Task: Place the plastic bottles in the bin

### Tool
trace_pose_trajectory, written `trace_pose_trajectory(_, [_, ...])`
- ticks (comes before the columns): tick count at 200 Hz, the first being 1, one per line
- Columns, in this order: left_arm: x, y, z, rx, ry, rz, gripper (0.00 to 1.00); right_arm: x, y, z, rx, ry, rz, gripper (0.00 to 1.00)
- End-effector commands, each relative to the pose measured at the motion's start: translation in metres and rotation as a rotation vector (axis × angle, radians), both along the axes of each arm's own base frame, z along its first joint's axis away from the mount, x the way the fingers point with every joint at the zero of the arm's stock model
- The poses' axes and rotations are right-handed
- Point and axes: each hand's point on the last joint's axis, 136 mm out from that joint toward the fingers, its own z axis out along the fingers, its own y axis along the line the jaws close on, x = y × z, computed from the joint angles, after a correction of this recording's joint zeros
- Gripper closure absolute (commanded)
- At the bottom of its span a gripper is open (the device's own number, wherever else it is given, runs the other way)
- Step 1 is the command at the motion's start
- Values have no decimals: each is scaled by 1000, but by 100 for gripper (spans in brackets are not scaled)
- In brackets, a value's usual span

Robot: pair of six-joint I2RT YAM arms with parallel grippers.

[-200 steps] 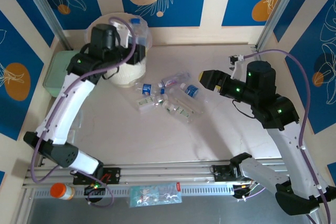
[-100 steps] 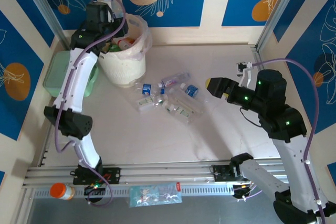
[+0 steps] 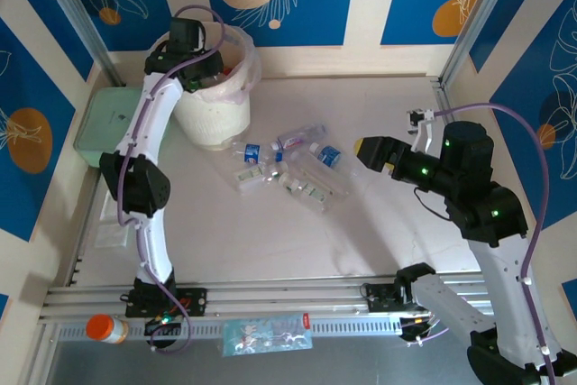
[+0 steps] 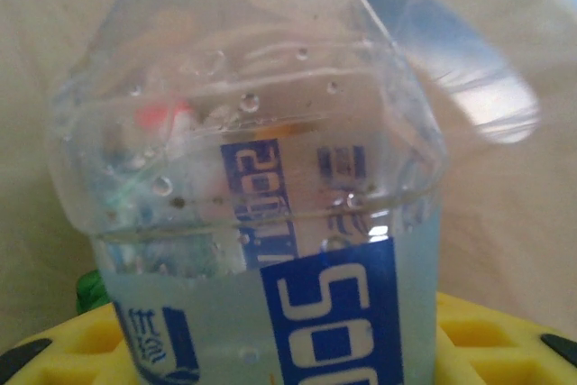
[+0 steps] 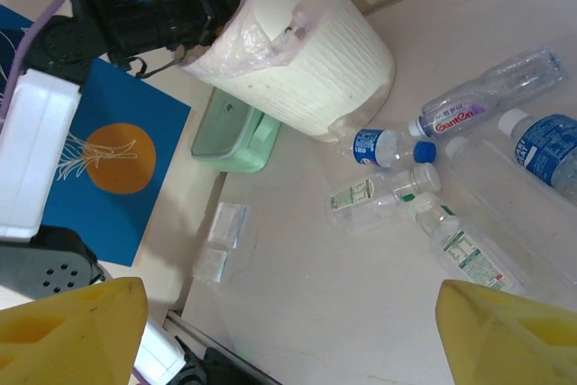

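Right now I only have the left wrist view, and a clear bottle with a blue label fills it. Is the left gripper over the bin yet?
Observer: Yes. From the top camera, the left gripper hangs above the open mouth of the bin, gripping the clear bottle.
Operator: Anything left to pick up?
Observer: About six loose bottles lie in a cluster just right of the bin.
Operator: Is the right arm in my way?
Observer: No. The right gripper is open and empty, on the far side of that cluster from the bin.
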Motion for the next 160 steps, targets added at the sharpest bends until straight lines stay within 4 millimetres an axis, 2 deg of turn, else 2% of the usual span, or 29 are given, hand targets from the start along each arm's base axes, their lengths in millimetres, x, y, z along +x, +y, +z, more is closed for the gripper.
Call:
trace_pose_trajectory(1, [5,4,-12,-35,33,8,43,-1,5,-3,18,15,28,17])
trace_pose_trajectory(21, [6,3,-29,-39,77,2,28,-1,4,-6,13,22,27,17])
trace_pose_trajectory(36, [6,2,-34,-47,89,0,20,-1,3,-7,10,24,24,17])
trace_pose_trajectory(51, [6,0,-34,-71,84,-11,14,0,3,-6,11,23,22,17])
trace_pose_trajectory(73, [7,-1,-23,-85,57,-11,10,1,4,-5,14,21,25,17])
trace_pose_trajectory(96, [4,-1,-1,-94,11,-10,8,1,4,-3,14,20,24,17])
trace_pose_trajectory(121, [-6,0,37,-117,-60,-16,7,3,4,-3,10,15,21,17])
trace_pose_trajectory(145, [-23,-4,74,-153,-124,-31,7,6,3,-4,8,26,11,17])
trace_pose_trajectory(160, [-38,-8,89,-189,-150,-38,8,9,4,-5,13,35,8,17])
